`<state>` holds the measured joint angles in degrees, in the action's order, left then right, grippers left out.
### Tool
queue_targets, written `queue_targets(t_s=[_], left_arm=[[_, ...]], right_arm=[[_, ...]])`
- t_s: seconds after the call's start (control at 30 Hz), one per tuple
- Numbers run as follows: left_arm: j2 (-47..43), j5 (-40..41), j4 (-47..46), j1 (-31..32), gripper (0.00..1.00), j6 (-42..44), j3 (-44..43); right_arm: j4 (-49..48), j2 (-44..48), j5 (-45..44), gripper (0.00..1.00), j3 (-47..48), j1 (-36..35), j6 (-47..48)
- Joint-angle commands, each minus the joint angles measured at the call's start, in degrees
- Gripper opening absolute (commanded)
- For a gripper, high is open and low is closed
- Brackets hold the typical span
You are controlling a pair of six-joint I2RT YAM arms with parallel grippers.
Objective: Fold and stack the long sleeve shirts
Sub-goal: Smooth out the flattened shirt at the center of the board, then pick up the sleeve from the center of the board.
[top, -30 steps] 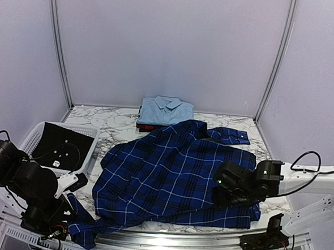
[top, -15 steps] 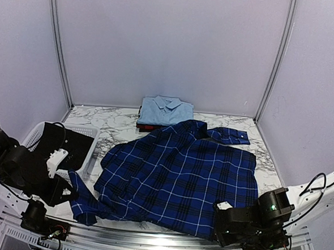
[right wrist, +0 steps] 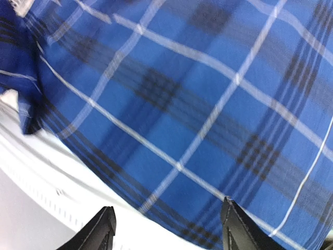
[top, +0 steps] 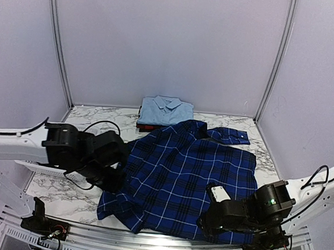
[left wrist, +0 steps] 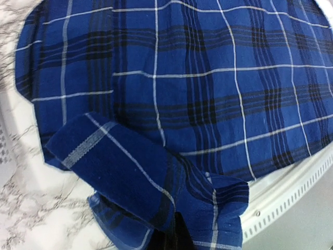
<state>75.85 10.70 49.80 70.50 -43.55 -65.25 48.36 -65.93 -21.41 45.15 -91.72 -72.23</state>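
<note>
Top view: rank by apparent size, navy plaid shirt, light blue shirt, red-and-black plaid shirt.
1. navy plaid shirt, spread out, largest.
2. light blue shirt, folded, farther back.
3. red-and-black plaid shirt, only a sliver showing under the light blue one.

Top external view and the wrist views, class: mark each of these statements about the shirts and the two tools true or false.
1. The navy plaid shirt lies spread out on the table. True.
2. The light blue shirt lies unfolded at the near edge. False: it sits folded at the back of the table.
3. The right tool is open over the navy plaid shirt's near hem, with nothing between its fingers. True.
4. The left tool hovers over the light blue shirt. False: it is at the navy plaid shirt's left side, holding its sleeve.
</note>
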Motion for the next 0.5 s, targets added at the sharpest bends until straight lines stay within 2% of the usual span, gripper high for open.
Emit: queue_targets(t_s=[0.0,0.03,0.1,0.2,0.33,0.47], left_arm=[[9.60,-7.40,-7.34,-4.14,0.17,10.55,-7.14],[11.66,-7.71,-7.63,-4.41,0.34,11.31,-8.53],[14.85,-8.01,-7.76,-4.54,0.55,11.57,-10.53],[12.68,-5.85,-7.72,-4.95,0.73,8.92,-9.64],[-0.46,-2.56,-6.54,-5.87,0.84,3.64,-2.09],[-11.99,-3.24,-2.62,-5.90,0.84,-0.18,6.17]], right_arm=[[-0.95,-3.42,-13.21,0.66,5.95,-0.11,3.50],[-1.02,-4.18,-14.37,0.67,6.91,0.08,4.57],[-1.97,-5.38,-16.15,0.68,8.58,0.28,7.31],[-5.59,-6.66,-16.79,0.71,10.23,0.48,13.38],[-10.05,-9.65,-16.32,0.72,13.03,0.66,21.48],[-17.20,-14.03,-14.02,0.73,16.63,0.75,31.41]])
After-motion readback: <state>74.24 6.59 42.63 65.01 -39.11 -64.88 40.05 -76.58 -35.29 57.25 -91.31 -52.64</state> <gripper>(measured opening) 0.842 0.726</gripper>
